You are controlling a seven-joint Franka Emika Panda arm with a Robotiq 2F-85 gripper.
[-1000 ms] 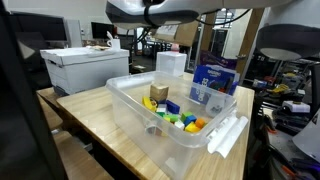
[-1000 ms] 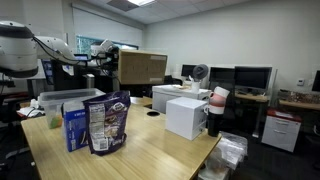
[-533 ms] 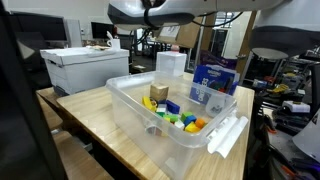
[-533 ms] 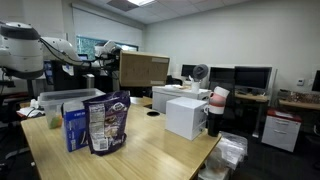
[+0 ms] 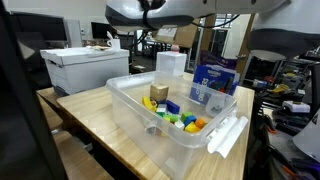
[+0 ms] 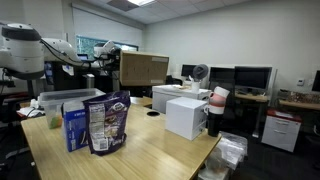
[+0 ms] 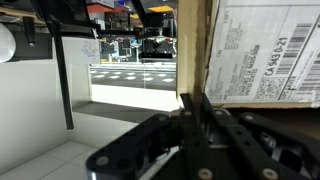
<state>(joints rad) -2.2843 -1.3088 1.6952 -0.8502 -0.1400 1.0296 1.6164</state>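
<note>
Overhead: the robot arm shows in an exterior view as a pale link crossing high above the clear plastic bin, well apart from its rim.
Pincer: the pincer shows best in the wrist view. Its dark fingers look clenched together on the edge of a cardboard box, and it faces sideways across the room, not down at the bin.
Landmark: the bin stands open on the wooden table.
Inside the bin: toy blocks in yellow, blue, green and orange are bunched on the floor, with a tan wooden block just behind them.
Against the bin: a white latch sits at the near corner, on the end wall.
Behind the bin: a small clear container, a blue snack box and a purple snack bag stand just beside the far rim.
Beside the bin: a white box stands at the table's far edge.
Away from the bin: a cardboard box with a shipping label fills one side of the wrist view. In an exterior view it hangs in the air, held by the pincer.
Technique (judgement): reaching the blocks cleanly calls for three things once the cardboard box is put down. Turn the wrist to point down. Spread the fingers while above the rim. Come down plumb over a block at the edge of the cluster, clear of the walls.
</note>
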